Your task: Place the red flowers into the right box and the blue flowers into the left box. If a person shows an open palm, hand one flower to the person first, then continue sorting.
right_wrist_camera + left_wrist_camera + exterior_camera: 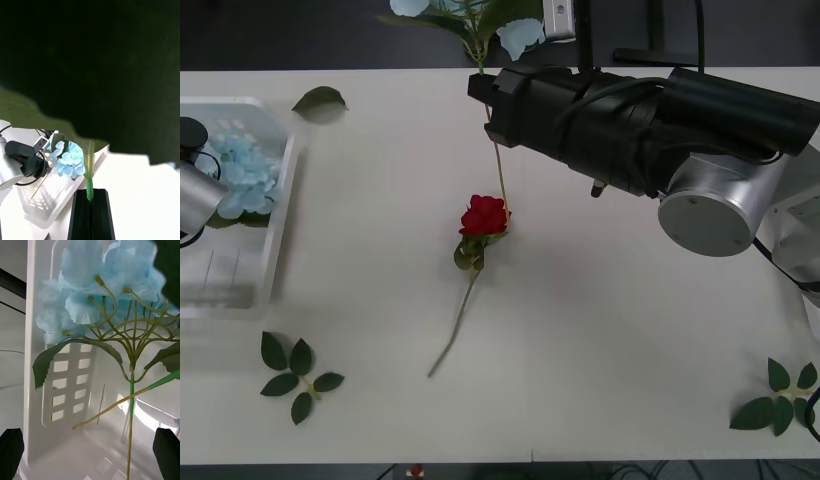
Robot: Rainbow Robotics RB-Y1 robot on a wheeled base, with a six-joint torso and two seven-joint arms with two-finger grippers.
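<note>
A deep-red rose (484, 215) is lying on its green stem on the cream table (610, 330). Pale sky-blue flowers (242, 170) are sitting in the translucent white left box (276, 225), its floor patterned with slots.

Bright, even overhead light — soft shadows, close leaves blurred dark.

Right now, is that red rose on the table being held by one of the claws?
No, the red rose lies loose on the table; the right claw is shut on a blue flower's stem.
</note>
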